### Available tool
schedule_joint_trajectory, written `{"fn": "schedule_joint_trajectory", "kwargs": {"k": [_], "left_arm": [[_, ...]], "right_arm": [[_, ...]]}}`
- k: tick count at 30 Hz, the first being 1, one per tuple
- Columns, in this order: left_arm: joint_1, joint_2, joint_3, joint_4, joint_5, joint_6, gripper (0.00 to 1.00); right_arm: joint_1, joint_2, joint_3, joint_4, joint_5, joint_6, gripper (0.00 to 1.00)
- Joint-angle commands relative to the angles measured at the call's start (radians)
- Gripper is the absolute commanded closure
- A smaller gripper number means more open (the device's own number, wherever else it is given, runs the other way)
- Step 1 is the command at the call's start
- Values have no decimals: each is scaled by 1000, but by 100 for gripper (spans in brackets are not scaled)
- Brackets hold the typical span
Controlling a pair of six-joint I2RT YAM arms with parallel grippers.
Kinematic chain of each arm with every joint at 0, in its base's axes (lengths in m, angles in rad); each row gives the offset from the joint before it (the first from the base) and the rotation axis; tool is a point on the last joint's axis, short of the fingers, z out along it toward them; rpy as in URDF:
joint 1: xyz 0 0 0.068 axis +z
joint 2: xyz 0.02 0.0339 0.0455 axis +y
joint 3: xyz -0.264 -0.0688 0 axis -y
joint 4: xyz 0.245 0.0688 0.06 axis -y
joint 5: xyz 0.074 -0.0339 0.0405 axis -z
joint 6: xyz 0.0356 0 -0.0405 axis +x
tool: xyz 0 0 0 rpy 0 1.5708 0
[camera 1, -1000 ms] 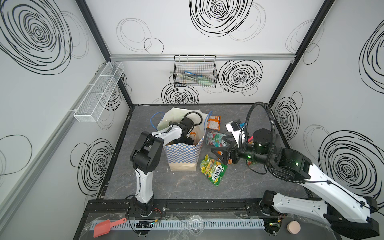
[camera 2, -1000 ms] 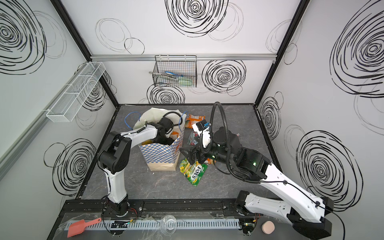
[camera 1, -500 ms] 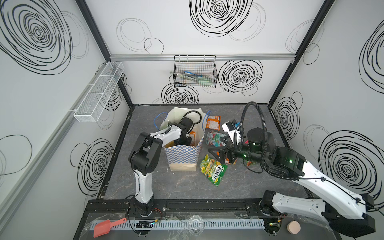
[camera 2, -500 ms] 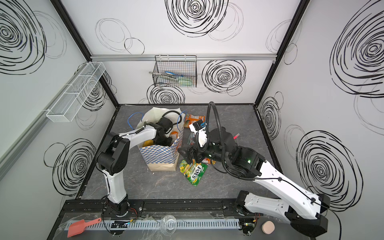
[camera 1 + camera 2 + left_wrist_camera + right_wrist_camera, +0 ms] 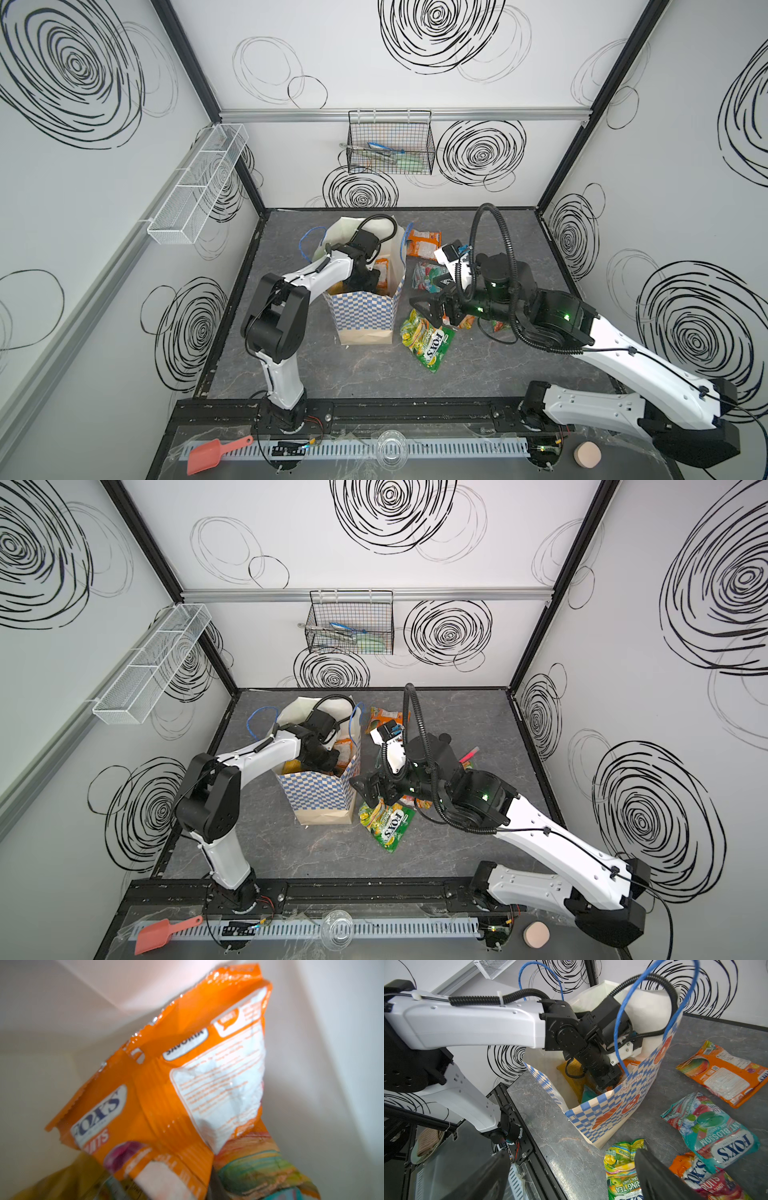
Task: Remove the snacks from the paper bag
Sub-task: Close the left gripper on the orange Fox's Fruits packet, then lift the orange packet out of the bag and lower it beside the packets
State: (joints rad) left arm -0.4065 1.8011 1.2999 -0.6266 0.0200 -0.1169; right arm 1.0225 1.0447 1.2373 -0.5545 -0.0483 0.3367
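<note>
Left fingers [image 5: 158,1178] pinch an orange "FOX'S" packet [image 5: 155,1095] inside the bag [image 5: 361,316]. Right fingers [image 5: 654,1178], at its 3 o'clock, gape empty.

Paper bag [image 5: 365,316] mouth mostly filled by left arm [image 5: 328,270] and left end effector [image 5: 609,1082]; little room beside them; blue cord handle [image 5: 618,1043] loops across wrist; inner orange packet [image 5: 187,1084] close against cream wall; yellow packet [image 5: 572,1084] on other side. Right end effector [image 5: 422,311], jaws wide, just beside bag's right wall, above green packet [image 5: 428,343]; teal packet [image 5: 428,274] and far orange packet [image 5: 424,245] litter tabletop [image 5: 332,374] right of bag; front strip bare.
</note>
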Motion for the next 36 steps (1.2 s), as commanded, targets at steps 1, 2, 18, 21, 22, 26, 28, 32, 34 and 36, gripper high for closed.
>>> {"fn": "schedule_joint_trajectory", "kwargs": {"k": [1,2,18,21,22,26,28,32,34,36], "left_arm": [[17,-101,33,19,26,-16,100],[21,-117,42,20,27,-19,100],[60,-259,193,-12,58,-34,100],[67,-283,239,-24,50,-35,100],[69,-289,255,-31,45,-34,100],[75,-317,305,-52,23,-33,100],[77,-330,318,-58,19,-33,100],[80,-358,325,-61,21,-36,100],[80,-380,327,-54,18,-41,100],[80,-409,337,-45,8,-48,100]], "right_arm": [[8,1,25,22,5,8,3],[9,2,26,22,7,8,3],[9,12,28,30,11,2,3],[8,14,28,31,10,1,3],[9,16,30,31,10,1,3],[8,17,36,34,8,3,3],[8,15,33,39,9,3,3],[8,14,30,43,7,5,3],[9,14,32,43,7,4,3],[8,13,32,45,11,6,3]]}}
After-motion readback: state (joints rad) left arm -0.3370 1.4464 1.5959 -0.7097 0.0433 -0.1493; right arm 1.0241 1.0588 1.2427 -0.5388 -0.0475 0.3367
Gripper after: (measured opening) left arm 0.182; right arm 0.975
